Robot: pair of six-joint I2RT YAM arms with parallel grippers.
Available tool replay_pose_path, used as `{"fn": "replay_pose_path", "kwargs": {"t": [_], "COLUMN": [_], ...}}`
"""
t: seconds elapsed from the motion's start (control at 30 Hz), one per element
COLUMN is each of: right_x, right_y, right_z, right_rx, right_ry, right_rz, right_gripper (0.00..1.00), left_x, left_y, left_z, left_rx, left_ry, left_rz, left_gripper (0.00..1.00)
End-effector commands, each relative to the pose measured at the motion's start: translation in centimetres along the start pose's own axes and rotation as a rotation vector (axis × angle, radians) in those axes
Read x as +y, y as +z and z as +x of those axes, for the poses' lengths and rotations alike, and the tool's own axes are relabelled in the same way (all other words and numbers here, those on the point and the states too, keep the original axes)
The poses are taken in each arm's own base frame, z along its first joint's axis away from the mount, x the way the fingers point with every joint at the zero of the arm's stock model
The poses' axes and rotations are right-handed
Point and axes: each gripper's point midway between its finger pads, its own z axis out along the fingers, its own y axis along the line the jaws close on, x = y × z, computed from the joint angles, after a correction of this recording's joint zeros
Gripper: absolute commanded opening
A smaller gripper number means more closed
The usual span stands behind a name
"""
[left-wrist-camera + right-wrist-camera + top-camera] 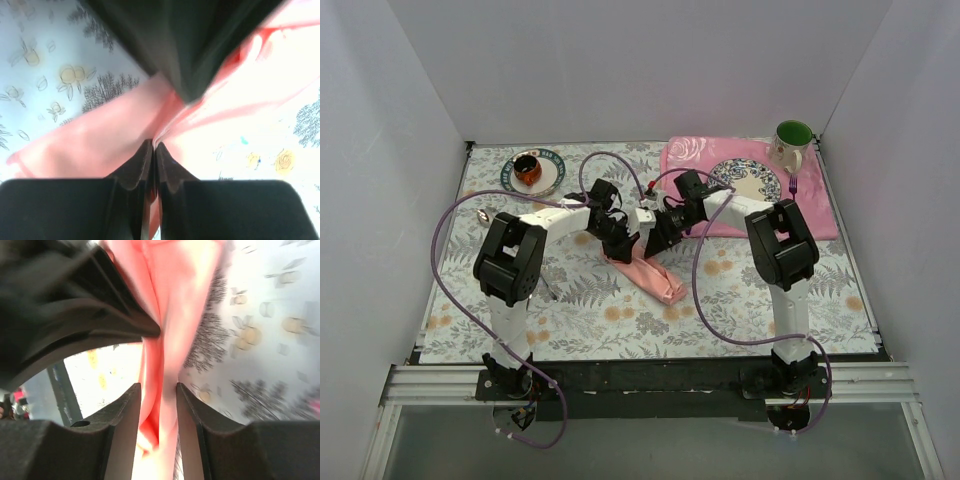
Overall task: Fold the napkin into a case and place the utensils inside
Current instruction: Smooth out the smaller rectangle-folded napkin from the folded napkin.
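Note:
The salmon-pink napkin (652, 277) lies mid-table, folded into a narrow oblong strip, the case, running diagonally. Both grippers meet over its far end. My left gripper (618, 240) is shut, its tips (154, 145) pinching a raised fold of the napkin (95, 137). My right gripper (650, 238) straddles the same cloth with its jaws apart (157, 387). The napkin (172, 305) hangs loose between them, with a gap beside the left finger (127, 405). The dark shape at the top of each wrist view is the other gripper. The utensils are in view.
A cup on a small plate (532, 172) stands at the back left. At the back right, a rose-patterned pink placemat (690, 160) carries a patterned plate (748, 180), a green-lined mug (792, 142) and a purple fork (792, 186). White walls enclose the table.

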Motion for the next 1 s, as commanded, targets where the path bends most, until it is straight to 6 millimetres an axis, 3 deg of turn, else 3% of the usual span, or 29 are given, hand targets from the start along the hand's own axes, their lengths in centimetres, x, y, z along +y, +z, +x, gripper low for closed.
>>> {"fn": "replay_pose_path", "kwargs": {"t": [0.0, 0.3, 0.47, 0.73, 0.97], "right_x": [2.9, 1.3, 0.6, -0.3, 1.0], "right_y": [-3.7, -2.6, -0.2, 1.3, 1.6], "right_z": [-4.6, -6.0, -4.3, -3.3, -3.4], "right_rx": [-0.13, -0.151, -0.09, -0.059, -0.059], "right_ry": [-0.052, 0.0, 0.065, 0.087, 0.081], "right_rz": [-0.083, -0.039, -0.067, -0.12, -0.202], "right_gripper": [0.42, 0.38, 0.34, 0.32, 0.07], "left_x": [-0.8, -1.1, -1.2, -1.1, -1.5], "left_y": [0.5, 0.2, -0.1, -0.7, -1.7], "left_z": [3.7, 3.8, 3.5, 3.0, 1.9], "left_rx": [0.129, 0.127, 0.115, 0.101, 0.101], "left_ry": [-0.062, -0.068, -0.066, -0.042, -0.016], "left_rz": [0.018, 0.01, -0.003, -0.036, -0.056], "left_gripper": [0.03, 0.03, 0.03, 0.03, 0.04]}}
